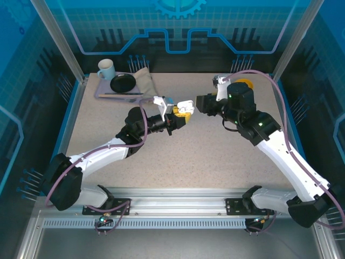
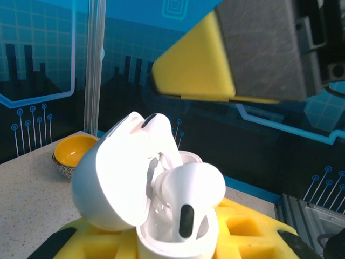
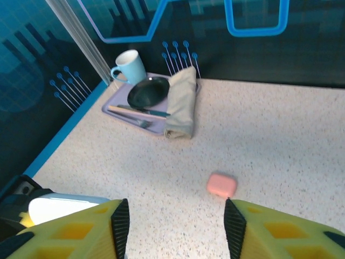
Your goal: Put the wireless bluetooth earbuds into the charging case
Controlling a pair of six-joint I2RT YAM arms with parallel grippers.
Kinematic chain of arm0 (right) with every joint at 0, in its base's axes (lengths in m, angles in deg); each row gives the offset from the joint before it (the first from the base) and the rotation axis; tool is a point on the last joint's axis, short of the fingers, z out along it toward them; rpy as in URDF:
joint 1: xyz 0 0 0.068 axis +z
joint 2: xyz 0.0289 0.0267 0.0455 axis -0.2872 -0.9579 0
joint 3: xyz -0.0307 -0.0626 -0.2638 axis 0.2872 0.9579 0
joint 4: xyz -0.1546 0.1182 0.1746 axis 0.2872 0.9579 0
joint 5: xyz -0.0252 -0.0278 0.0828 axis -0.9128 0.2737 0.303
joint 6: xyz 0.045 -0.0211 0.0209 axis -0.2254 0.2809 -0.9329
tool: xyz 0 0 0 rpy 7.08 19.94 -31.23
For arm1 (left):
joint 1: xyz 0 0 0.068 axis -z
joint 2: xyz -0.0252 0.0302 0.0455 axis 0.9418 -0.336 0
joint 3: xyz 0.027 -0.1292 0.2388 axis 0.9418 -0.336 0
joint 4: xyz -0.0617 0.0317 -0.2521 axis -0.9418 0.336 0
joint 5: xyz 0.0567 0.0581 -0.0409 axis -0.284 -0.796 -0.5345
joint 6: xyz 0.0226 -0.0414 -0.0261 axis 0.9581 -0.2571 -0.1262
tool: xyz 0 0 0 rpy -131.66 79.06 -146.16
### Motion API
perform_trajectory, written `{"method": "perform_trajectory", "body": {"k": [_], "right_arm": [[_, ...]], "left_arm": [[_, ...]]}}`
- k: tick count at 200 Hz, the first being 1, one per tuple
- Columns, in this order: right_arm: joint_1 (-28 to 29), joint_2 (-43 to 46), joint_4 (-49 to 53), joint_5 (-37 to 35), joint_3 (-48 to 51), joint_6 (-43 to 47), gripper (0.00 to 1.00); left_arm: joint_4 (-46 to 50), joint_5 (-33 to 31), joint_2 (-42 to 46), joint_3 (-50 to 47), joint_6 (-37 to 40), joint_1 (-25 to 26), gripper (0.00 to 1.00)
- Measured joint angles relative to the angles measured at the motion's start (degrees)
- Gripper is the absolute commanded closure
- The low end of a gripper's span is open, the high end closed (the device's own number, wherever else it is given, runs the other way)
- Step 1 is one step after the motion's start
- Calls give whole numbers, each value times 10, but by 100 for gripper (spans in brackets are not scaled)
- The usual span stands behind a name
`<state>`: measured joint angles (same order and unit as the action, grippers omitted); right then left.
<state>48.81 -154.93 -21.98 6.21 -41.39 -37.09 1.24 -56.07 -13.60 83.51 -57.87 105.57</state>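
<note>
At the far left corner of the table a lilac tray is seen, on which a pale blue mug, a black plate, a folded beige napkin and some cutlery are laid. Nearer the middle, the left gripper is raised above the table, and a white charging case is clamped between its yellow fingers. The case is held with its lid swung open to the back. A white earbud is seen standing in the base, its rounded head above the rim (whether it is fully seated cannot be told).

Just to the right, the right gripper is pointed at the case and held very close to it. In the left wrist view one of its yellow pads is seen just above the open lid, apart from it. From the right wrist camera its two fingers are shown spread apart, with nothing held between them. A salmon-pink case is seen lying shut on the table beyond that gap, well apart from the tray.

Farther right, behind the right arm, a yellow bowl is set on the table.
</note>
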Motion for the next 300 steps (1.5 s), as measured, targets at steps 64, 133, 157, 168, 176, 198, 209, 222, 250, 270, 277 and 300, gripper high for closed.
{"method": "perform_trajectory", "body": {"k": [64,133,157,168,176,198,209,222,250,270,277,300], "right_arm": [[0,-7,11,3,0,-11,57],[18,-23,12,14,-1,-10,62],[24,-23,16,13,-7,-8,63],[26,-23,19,12,-11,-7,63],[28,-23,20,11,-12,-6,63],[37,-21,20,6,-12,-2,63],[45,-19,21,7,-12,0,63],[55,-17,21,7,-12,3,63],[61,-7,23,2,-12,8,63],[61,-1,24,-9,-13,11,63],[61,1,25,-15,-13,11,63],[57,5,26,-21,-13,11,60]], "left_arm": [[0,0,0,0,0,0,100],[-6,0,-5,0,0,0,100],[-11,0,-5,0,0,0,100],[-14,0,-5,0,0,0,100],[-16,0,-5,0,0,0,100],[-16,0,-5,0,0,0,100],[-17,0,-7,0,0,0,100],[-17,0,-8,0,0,0,100],[-17,0,-9,0,0,0,100],[-17,0,-9,0,0,0,100],[-17,0,-9,0,0,0,100],[-17,0,-9,0,0,0,100]]}}
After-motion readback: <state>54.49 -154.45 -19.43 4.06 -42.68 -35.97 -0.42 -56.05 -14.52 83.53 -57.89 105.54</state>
